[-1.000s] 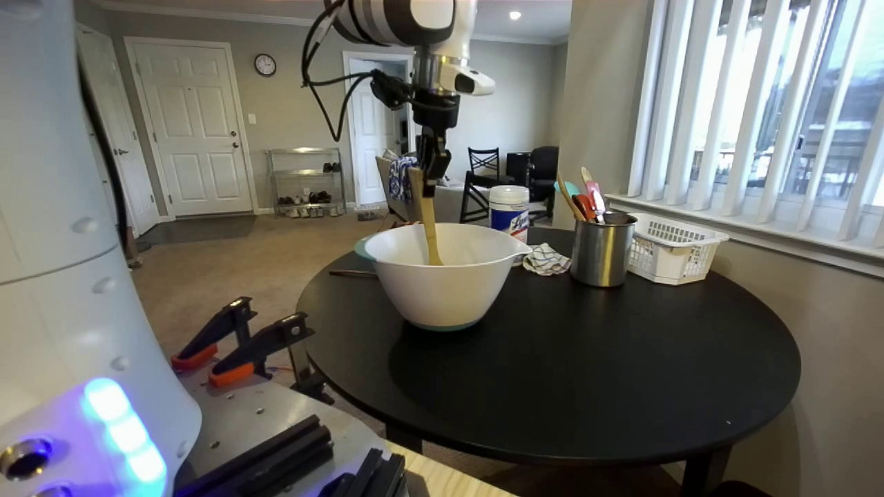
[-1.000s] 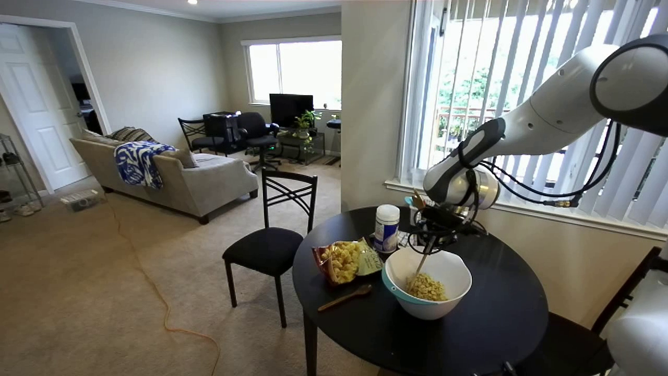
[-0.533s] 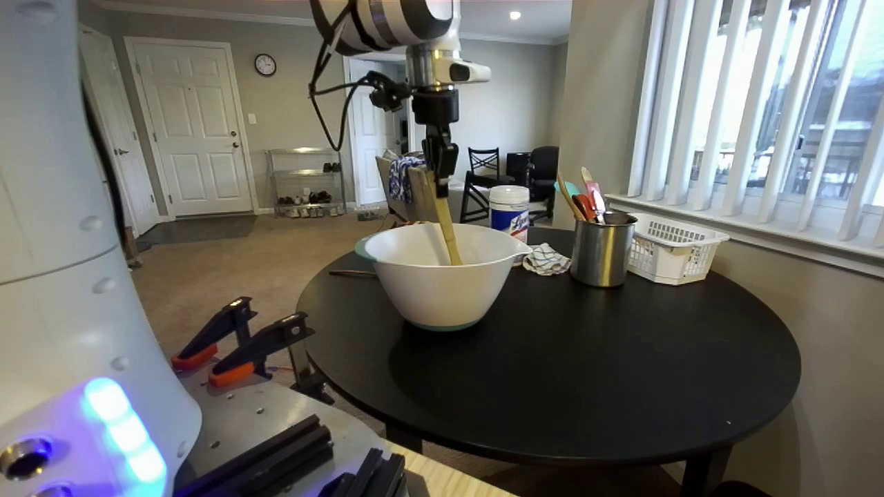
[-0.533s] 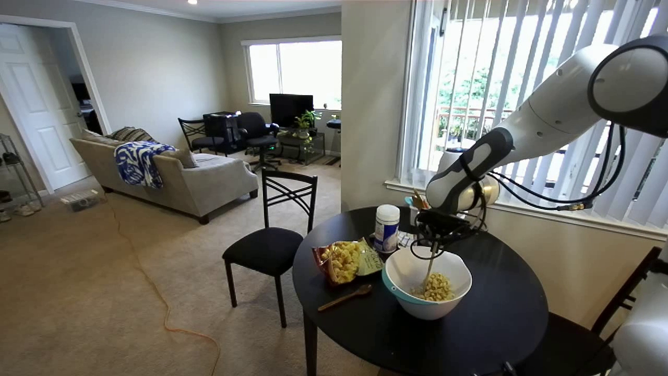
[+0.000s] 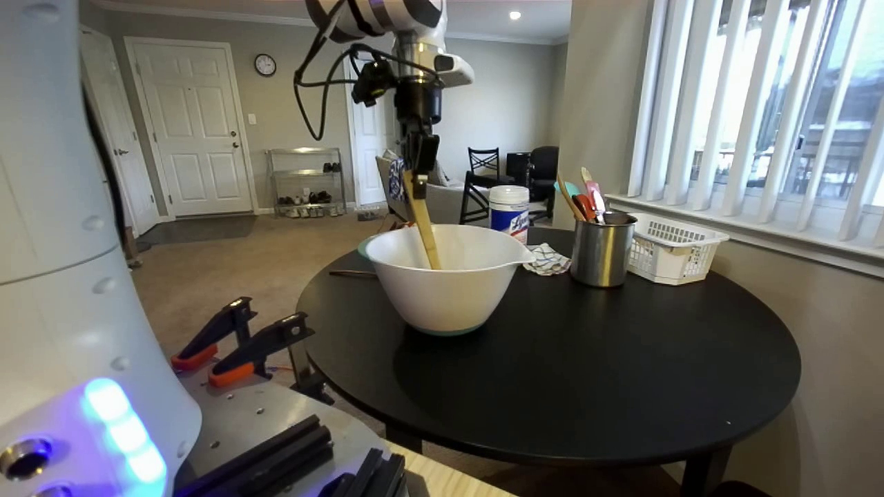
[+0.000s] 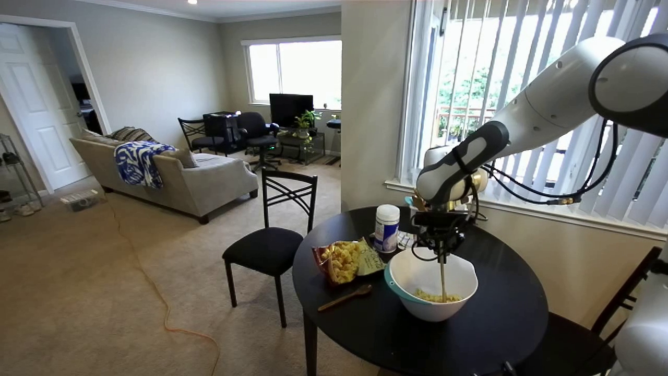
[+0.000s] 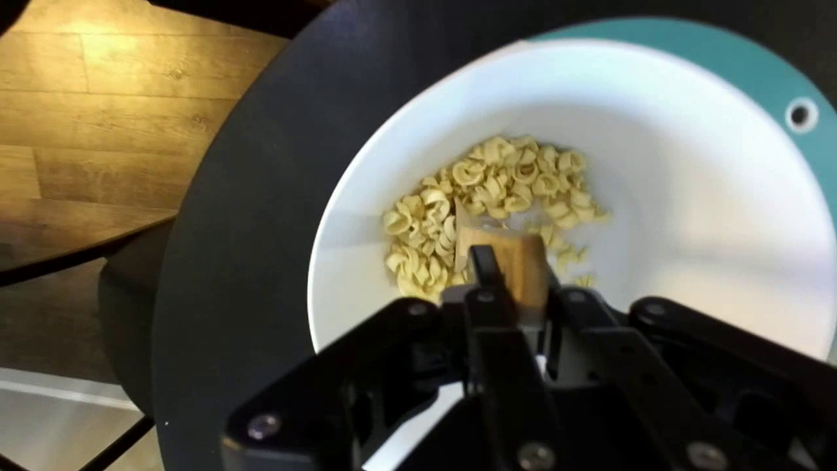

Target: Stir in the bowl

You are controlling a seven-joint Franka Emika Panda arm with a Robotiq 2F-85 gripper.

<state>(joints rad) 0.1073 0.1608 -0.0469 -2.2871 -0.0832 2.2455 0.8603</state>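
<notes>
One gripper (image 5: 419,185), one arm (image 6: 553,109), one bowl (image 5: 442,297), one held wooden utensil (image 5: 423,224) plus one loose spoon (image 6: 344,297), one round table (image 5: 594,373); pasta pieces (image 7: 507,175) too many to count. Also one snack bag (image 6: 368,257), one canister (image 5: 510,207), one cloth (image 5: 547,260), one basket (image 5: 680,259), one metal cup (image 5: 602,255) with at least four utensils (image 5: 585,206), overlapping, exact number can't be told. Around the room: two clamps (image 5: 259,352), at least four chairs (image 6: 266,250), one sofa (image 6: 203,183), one blanket (image 6: 138,162), one clock (image 5: 265,65), one rack (image 5: 304,172), one clear box (image 6: 81,200), one orange cord (image 6: 178,330).
</notes>
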